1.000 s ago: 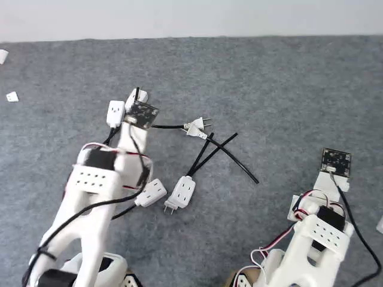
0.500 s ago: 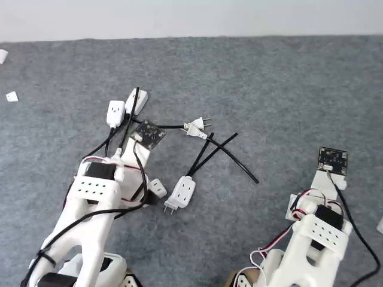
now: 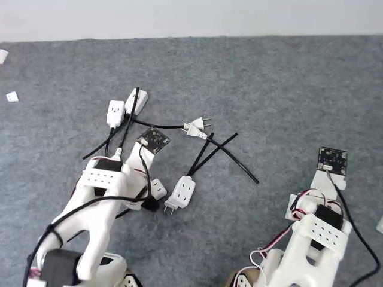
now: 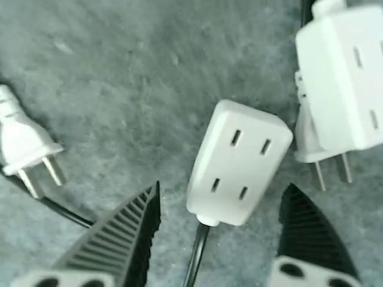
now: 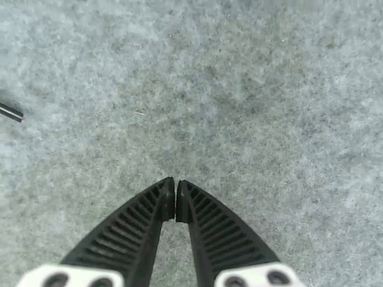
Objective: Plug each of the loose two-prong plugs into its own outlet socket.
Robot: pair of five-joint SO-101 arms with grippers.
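My left gripper [image 4: 224, 190] is open, its two black fingers either side of a white outlet socket [image 4: 239, 161] lying face up on the grey carpet, apart from it. Beside that lies a second white socket block [image 4: 341, 78] with a two-prong plug partly under it. A loose white two-prong plug [image 4: 24, 143] rests off to the other side. In the high view the left arm [image 3: 102, 185] covers the first socket [image 3: 157, 188]; the second block [image 3: 181, 192] and another plug [image 3: 194, 127] lie to its right. My right gripper [image 5: 175, 191] is shut over bare carpet.
Two more sockets sit at the back left, joined by black cables. Two black cables [image 3: 221, 149] cross mid-table. Small white bits [image 3: 12, 96] lie at the far left. The right arm [image 3: 323, 227] stands at the front right.
The left arm has drawn back from the back-left sockets toward the front, coming over the socket near the middle. The right arm has hardly moved.
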